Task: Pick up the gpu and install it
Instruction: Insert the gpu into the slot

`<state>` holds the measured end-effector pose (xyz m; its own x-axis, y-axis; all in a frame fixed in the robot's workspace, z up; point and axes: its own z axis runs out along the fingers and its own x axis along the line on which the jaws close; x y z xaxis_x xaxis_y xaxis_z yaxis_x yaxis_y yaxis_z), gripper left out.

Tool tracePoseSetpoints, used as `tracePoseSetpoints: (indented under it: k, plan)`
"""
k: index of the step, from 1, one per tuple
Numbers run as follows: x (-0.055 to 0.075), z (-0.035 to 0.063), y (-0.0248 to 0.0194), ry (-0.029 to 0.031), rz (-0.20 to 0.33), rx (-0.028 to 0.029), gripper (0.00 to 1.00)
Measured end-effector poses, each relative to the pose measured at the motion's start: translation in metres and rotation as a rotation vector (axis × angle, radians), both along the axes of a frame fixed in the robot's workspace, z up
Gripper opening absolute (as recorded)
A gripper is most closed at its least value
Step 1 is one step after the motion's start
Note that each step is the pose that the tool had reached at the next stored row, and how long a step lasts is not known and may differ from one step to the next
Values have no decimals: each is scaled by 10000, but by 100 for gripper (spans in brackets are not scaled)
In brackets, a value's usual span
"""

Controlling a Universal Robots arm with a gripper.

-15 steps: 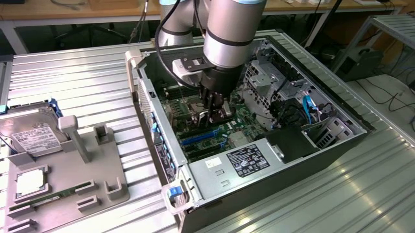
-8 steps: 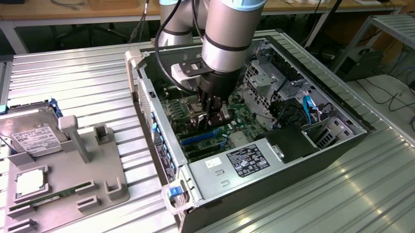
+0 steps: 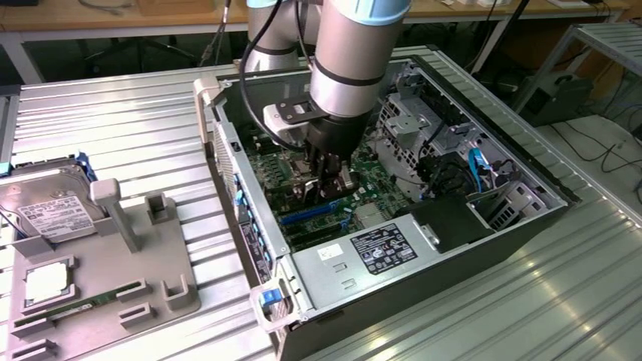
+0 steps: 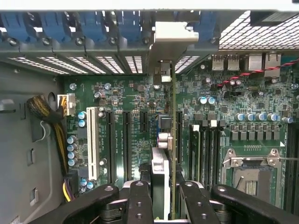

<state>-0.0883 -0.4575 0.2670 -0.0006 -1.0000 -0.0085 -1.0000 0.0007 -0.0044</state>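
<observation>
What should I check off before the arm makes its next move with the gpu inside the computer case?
1. End effector shut on the gpu: ok; fingers sit on either side of the card's edge.
2. Gpu upright, edge-on to the motherboard: ok.
3. Bracket at the rear slot openings, among the blue clips: ok.
4. Card lined up along one expansion slot, beside the memory slots: looks ok.
5. Card fully seated in the slot: cannot tell.
6. Arm clear of the case walls in the exterior view: ok.
</observation>
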Motion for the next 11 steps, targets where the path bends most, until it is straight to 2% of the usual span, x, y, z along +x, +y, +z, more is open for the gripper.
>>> tracePoseSetpoints:
  k: [5,8,10,11]
  plan:
    - [-17,-43,0,0,-1,0,28]
    - [-19,-96,0,-1,1,1,28]
    - [-40,-188,0,1,0,-2,28]
    - [-41,-188,0,6,-1,-1,28]
